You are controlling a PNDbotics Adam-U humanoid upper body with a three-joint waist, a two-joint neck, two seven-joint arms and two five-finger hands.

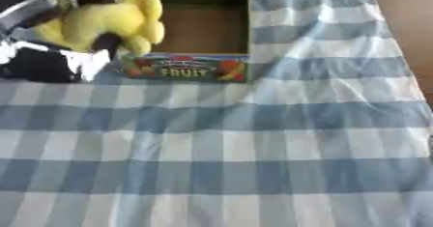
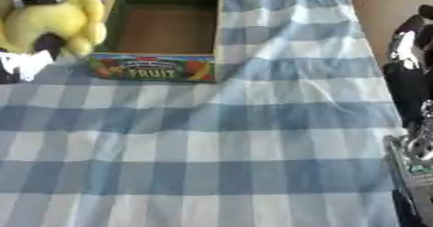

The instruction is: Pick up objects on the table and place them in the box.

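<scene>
The left hand (image 1: 59, 52) held a yellow soft toy (image 1: 106, 21) at the far left of the scene, right at the left wall of the cardboard box (image 1: 203, 33). Dark fingers (image 1: 106, 42) showed curled against the underside of the toy, so the hand was closed round it and carrying it clear of the cloth. The toy hung partly over the box's left edge and partly outside it; whether it touched the wall could not be told.

The box stood at the far side of the table, open at the top, with a printed front panel (image 1: 188, 69) reading FRUIT facing near. Its brown floor looked bare, and nothing else showed inside it.

The blue and white checked cloth (image 1: 253, 148) covered the table, rumpled near the box's right corner. No other loose object showed on it.

The right hand (image 2: 414, 163) appeared only at the right edge of the right eye view, low and well apart from the box; how its fingers stood could not be made out.

By the look of it, the step in hand was the placing: the toy was lifted and brought to the box but not yet dropped in. The next move seemed to call for carrying the toy further right until it was wholly over the open box, lowering it, and then opening the fingers to let it fall clear of the wall.
</scene>
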